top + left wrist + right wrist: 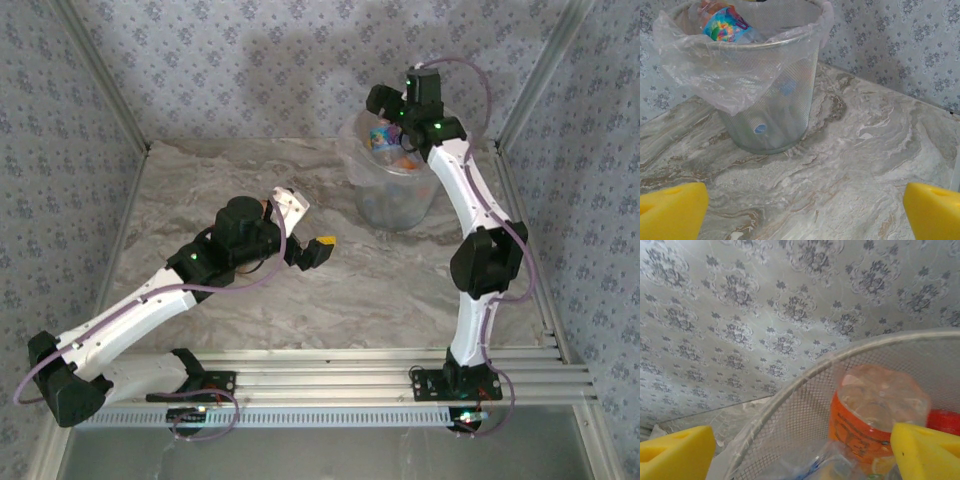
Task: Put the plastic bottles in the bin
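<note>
Standing at the far right of the marble table (200, 190), the bin (392, 205) holds every bottle that can be made out. The right arm (470, 200) reaches over its rim, and the right end effector (800, 452) hangs just above the opening with its yellow pads spread wide and nothing gripped between them. The left arm (150, 300) is held high over the middle of the table. The left end effector (802, 212) is fully spread and empty, with the bin ahead of it and to its left, well apart.

Straight below the right end effector, inside the mesh wall, sits an orange-labelled bottle (867, 415). It seems to stand nearly on end, its clear end turned up toward the camera, beside a red cap (944, 421). A bright-labelled bottle (729, 24) leans near the rim. The right arm is far nearer the bin, so its next move is probably a straight lift clear of the rim.
</note>
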`<state>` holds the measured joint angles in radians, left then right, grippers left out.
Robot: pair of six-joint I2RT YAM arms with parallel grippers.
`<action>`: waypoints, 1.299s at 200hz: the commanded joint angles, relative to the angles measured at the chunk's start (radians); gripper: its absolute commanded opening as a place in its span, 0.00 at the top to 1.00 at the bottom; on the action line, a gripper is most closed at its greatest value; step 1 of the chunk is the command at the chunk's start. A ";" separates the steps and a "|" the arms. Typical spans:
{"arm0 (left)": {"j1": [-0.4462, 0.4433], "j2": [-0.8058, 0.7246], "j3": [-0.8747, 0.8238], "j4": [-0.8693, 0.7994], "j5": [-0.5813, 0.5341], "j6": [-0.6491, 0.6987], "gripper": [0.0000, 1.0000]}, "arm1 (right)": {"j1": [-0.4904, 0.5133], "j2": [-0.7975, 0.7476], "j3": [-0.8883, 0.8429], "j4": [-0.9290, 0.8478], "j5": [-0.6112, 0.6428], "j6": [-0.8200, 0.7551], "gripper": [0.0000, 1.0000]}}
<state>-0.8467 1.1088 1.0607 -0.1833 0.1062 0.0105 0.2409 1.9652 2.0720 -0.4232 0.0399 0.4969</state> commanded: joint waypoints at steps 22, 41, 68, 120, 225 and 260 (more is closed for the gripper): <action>-0.005 0.005 0.003 0.001 -0.037 -0.005 0.00 | -0.030 -0.145 -0.057 -0.042 -0.032 -0.041 0.05; -0.005 0.005 0.005 -0.001 -0.049 -0.006 0.00 | -0.035 -0.215 -0.109 -0.043 -0.054 -0.075 0.03; 0.002 0.006 0.005 -0.004 -0.066 -0.001 0.00 | -0.031 -0.366 -0.245 -0.030 -0.100 -0.129 0.00; 0.035 0.023 0.011 -0.013 -0.091 -0.007 0.00 | 0.012 -0.714 -0.550 -0.084 -0.196 -0.177 0.00; 0.252 0.338 0.223 -0.276 -0.257 -0.151 0.00 | 0.199 -1.148 -1.188 -0.122 -0.245 -0.048 0.00; 0.348 0.463 0.320 -0.375 -0.248 -0.175 0.00 | 0.272 -1.206 -1.226 -0.143 -0.175 -0.036 0.00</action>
<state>-0.5549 1.5063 1.2881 -0.4450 -0.1287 -0.1219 0.4774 0.8207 0.8604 -0.5613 -0.1883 0.4335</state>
